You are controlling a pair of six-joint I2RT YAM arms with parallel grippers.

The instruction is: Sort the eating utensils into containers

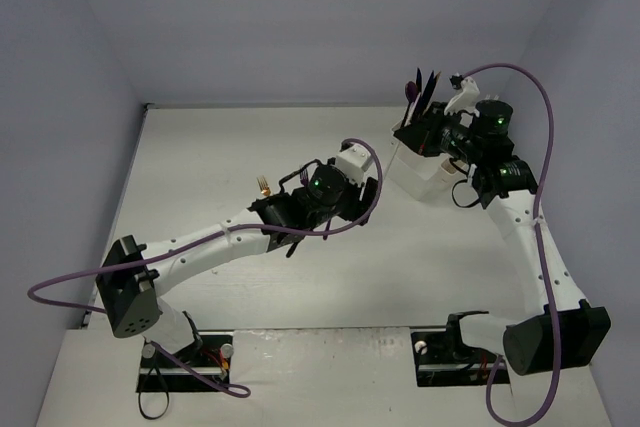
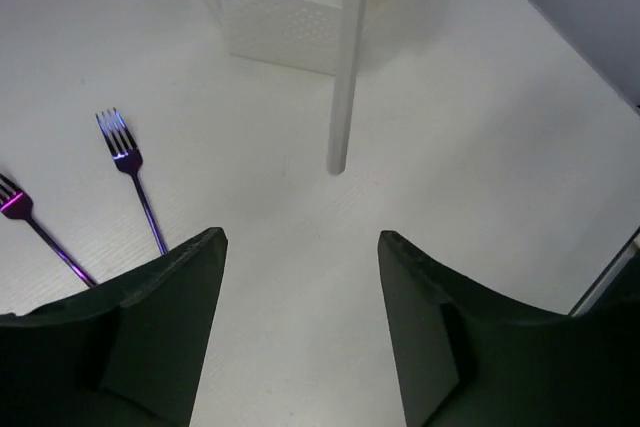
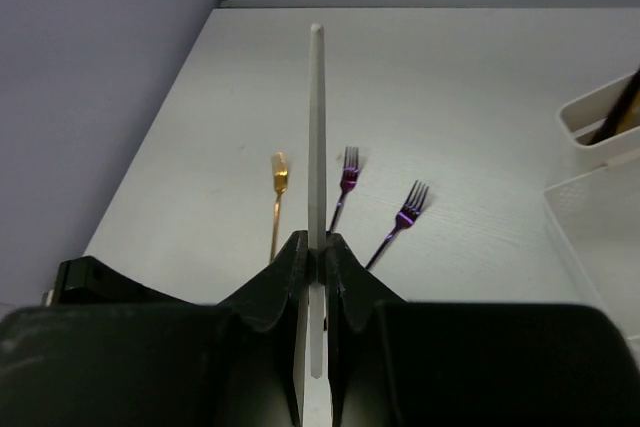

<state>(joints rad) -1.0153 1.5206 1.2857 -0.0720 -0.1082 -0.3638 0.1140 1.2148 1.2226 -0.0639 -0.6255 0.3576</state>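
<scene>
A white plastic utensil [image 3: 316,127], judged light, stiff but slippery, is pinched along its shaft by the right gripper [image 3: 316,243]; the left gripper [image 2: 300,239] is spread, empty.

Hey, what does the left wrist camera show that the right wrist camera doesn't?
Only the left wrist view shows the left gripper, its jaws open with nothing between them. Only the right wrist view shows the right gripper shut on the white plastic utensil, a gold utensil lying on the table, and dark utensils standing in a cup. Both show the two purple forks on the table, that white plastic utensil, and part of the white organizer.
</scene>
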